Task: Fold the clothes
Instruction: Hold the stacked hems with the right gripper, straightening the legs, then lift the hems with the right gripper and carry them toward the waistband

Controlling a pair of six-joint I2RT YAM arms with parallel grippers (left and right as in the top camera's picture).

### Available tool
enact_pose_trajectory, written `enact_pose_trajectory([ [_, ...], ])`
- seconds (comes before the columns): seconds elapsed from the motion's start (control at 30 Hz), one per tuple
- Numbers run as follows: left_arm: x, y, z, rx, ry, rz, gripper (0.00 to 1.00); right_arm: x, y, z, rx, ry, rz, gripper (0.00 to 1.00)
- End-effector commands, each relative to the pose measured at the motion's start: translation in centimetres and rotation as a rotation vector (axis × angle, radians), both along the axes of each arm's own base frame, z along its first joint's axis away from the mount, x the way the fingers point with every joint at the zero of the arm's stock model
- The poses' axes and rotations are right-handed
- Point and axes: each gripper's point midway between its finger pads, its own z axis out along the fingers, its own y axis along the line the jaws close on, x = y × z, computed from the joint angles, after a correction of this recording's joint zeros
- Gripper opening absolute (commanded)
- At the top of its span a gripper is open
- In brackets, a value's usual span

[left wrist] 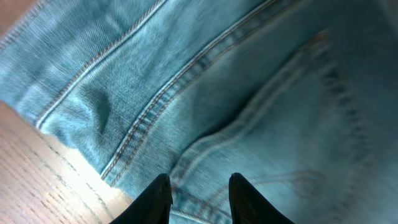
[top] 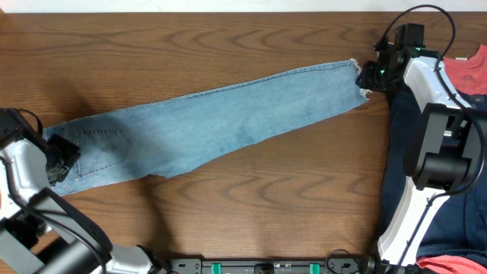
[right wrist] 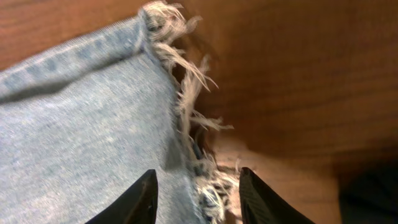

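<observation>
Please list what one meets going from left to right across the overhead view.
left gripper → jeans → right gripper → red cloth

jeans [top: 205, 122] lie across the table [top: 228, 46]; left end effector [left wrist: 200, 194] at waist [left wrist: 74, 81], right end effector [right wrist: 198, 194] at hem [right wrist: 186, 106].

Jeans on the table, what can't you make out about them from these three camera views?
- Overhead: jeans show one leg only; a second leg beneath, if any, is covered.
- Overhead: waist end partly hidden under the left gripper.
- Right wrist: frayed hem runs off the bottom edge between the right gripper fingers; contact unseen.
- Left wrist: pocket stitching soft, cut by the bottom edge.
</observation>
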Motion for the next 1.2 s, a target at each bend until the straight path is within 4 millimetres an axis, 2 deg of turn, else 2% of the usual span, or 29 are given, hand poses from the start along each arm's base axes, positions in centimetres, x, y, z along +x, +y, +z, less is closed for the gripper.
enact_pose_trajectory([
  [0.0, -1.5, -0.1, -3.0, -0.025, 0.116, -0.003, 0.33, 0.2, 1.5, -1.0, 0.011, 0.001, 0.043, 0.40],
  [0.1, -2.4, 0.0, -4.6, -0.034, 0.181, 0.001, 0.33, 0.2, 2.3, -1.9, 0.012, 0.011, 0.059, 0.38],
  [0.27, -3.3, 0.7, -6.1, -0.014, 0.252, 0.020, 0.32, 0.4, 2.9, -2.9, 0.014, 0.018, 0.064, 0.27],
  [0.47, -2.5, 2.1, -6.0, 0.030, 0.212, 0.041, 0.32, 0.4, 2.6, -2.9, 0.034, 0.028, 0.008, 0.20],
  [0.6, -1.8, 2.8, -5.8, 0.051, 0.186, 0.046, 0.32, 0.0, 2.9, -3.0, 0.047, 0.044, 0.006, 0.03],
  [0.7, -1.6, 2.9, -5.8, 0.056, 0.174, 0.045, 0.32, -0.2, 3.8, -2.7, 0.092, 0.049, 0.026, 0.01],
  [0.83, -1.1, 3.0, -5.5, 0.051, 0.158, 0.043, 0.32, 0.4, 4.2, -0.4, 0.128, 0.001, 0.038, 0.01],
  [1.07, -0.9, 2.9, -5.4, 0.044, 0.149, 0.038, 0.32, 2.9, 3.9, 7.6, 0.111, -0.226, 0.070, 0.01],
  [1.17, -0.9, 2.9, -5.4, 0.044, 0.149, 0.038, 0.32, 3.2, 3.9, 8.8, 0.106, -0.264, 0.074, 0.01],
])
